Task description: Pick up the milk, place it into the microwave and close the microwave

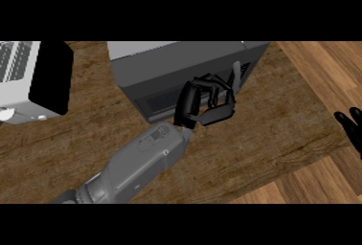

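Observation:
The grey microwave (185,62) stands at the back middle of the wooden counter, its dark front (159,103) facing me with the door against the body. My left hand (205,103) is against the front's right part, fingers loosely bent and holding nothing. A thin grey upright strip (236,72) shows just behind the fingers. No milk shows anywhere in the view. At the right edge my right hand (351,128) rests open, fingers up, away from the counter's objects.
A light grey appliance (25,79) with a black side stands at the back left. The counter's edge (283,174) runs diagonally at the lower right, with lighter wooden floor beyond it.

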`<move>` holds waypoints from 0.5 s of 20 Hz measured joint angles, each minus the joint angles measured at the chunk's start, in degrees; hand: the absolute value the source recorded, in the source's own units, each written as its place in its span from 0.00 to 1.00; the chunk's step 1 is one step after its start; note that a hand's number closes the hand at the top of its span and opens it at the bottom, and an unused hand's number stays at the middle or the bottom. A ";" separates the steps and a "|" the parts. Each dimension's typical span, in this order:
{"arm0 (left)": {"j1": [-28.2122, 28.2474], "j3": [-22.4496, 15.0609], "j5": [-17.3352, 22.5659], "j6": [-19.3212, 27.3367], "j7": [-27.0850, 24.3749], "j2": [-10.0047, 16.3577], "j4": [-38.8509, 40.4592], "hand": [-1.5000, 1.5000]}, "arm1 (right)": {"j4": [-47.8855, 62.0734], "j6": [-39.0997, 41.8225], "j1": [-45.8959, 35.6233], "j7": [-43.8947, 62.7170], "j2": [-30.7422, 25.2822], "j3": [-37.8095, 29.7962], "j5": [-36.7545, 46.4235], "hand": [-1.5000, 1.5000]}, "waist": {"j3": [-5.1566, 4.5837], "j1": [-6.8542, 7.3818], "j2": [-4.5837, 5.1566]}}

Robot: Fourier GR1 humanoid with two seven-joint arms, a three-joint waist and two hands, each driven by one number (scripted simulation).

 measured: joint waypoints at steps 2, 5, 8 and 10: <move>-0.06 -0.14 0.56 -0.14 -0.92 0.00 0.26 1.00 | -0.11 -0.02 -0.26 0.38 -0.37 -0.31 -0.64 0.00 | 0.03 -0.09 0.02; -0.01 -0.17 1.42 0.06 -2.29 0.04 0.53 1.00 | -0.56 -0.15 -0.51 0.98 -0.75 -0.55 -1.54 0.00 | 0.04 -0.45 0.01; -0.07 -0.29 2.13 0.10 -3.48 0.01 0.89 1.00 | -0.70 -0.38 -0.75 1.53 -1.11 -1.00 -2.52 0.00 | 0.09 -0.62 0.01; -0.11 -0.36 2.53 0.27 -4.21 0.00 1.06 1.00 | -0.77 -0.47 -0.89 1.97 -1.54 -1.34 -3.04 0.00 | 0.11 -0.76 0.04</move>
